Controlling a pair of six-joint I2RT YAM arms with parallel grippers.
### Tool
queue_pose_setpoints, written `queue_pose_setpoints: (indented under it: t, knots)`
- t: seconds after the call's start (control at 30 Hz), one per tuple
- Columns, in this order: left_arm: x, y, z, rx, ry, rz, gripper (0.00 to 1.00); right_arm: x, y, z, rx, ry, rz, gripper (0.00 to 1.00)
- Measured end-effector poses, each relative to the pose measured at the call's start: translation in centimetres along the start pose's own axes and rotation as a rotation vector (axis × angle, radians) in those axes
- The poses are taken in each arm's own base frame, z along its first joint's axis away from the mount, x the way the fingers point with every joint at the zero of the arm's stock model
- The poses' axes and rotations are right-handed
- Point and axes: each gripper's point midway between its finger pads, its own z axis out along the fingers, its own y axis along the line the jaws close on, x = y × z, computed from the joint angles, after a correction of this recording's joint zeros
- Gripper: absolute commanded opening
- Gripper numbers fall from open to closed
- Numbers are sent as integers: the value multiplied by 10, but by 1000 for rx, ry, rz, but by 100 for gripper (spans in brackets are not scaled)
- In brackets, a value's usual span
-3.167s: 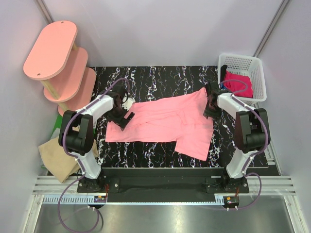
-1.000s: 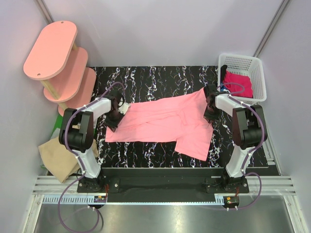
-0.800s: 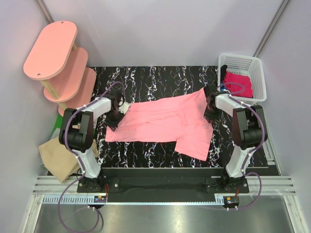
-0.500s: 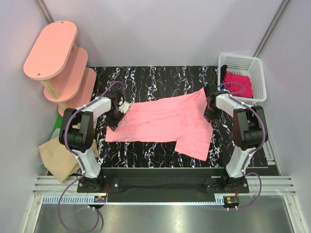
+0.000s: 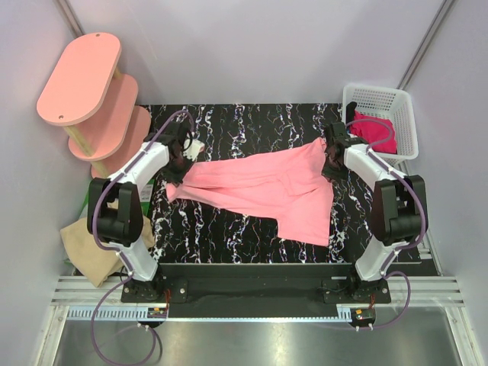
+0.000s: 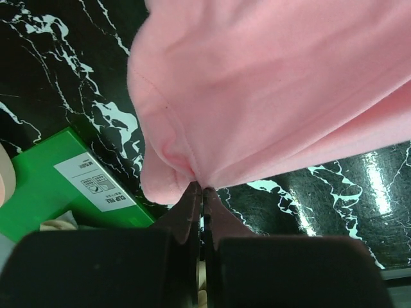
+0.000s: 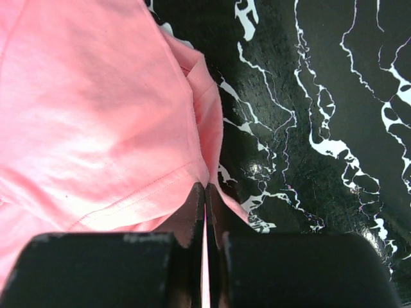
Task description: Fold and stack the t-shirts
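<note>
Your left gripper point(image 6: 200, 190) is pinched closed on the left edge of the pink shirt point(image 5: 259, 187), and your right gripper point(image 7: 205, 187) is pinched closed on its right edge. The shirt spans the table point(image 5: 229, 126) between them. A red shirt point(image 5: 375, 131) lies in the basket point(image 5: 381, 97). A tan shirt point(image 5: 88, 244) lies beyond the table's left edge.

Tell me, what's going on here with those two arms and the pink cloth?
Two robot arms are handling a salmon-pink t-shirt, which is folded in half lengthwise over the black marbled table. The left arm has its jaws shut on the shirt's left end. The right arm has its jaws shut on the right edge, so the shirt is stretched between them. A magenta-red shirt sits in the white basket, and a tan shirt lies off the table's left edge.
</note>
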Motion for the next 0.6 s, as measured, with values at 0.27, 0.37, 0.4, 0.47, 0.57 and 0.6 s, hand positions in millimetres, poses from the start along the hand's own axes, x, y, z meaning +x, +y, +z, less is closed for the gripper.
queue_pose_setpoints:
  t: [0.27,0.37,0.4,0.47,0.57,0.6]
  knots:
    - [11,-5,4,16,30,3,12,0,1,-2,-8,-1,0,0]
    - [27,-12,13,36,75,4,31,2,0,-1,-6,5,-1,0]
    - [34,-14,18,45,98,4,32,3,0,0,-4,7,-2,0]
    - [43,-17,24,56,129,9,35,3,0,0,-3,10,-3,0]
    - [51,-20,32,68,164,11,35,3,0,1,-3,10,-2,0]
    - [50,-20,34,68,165,11,34,3,0,1,-4,10,-2,0]
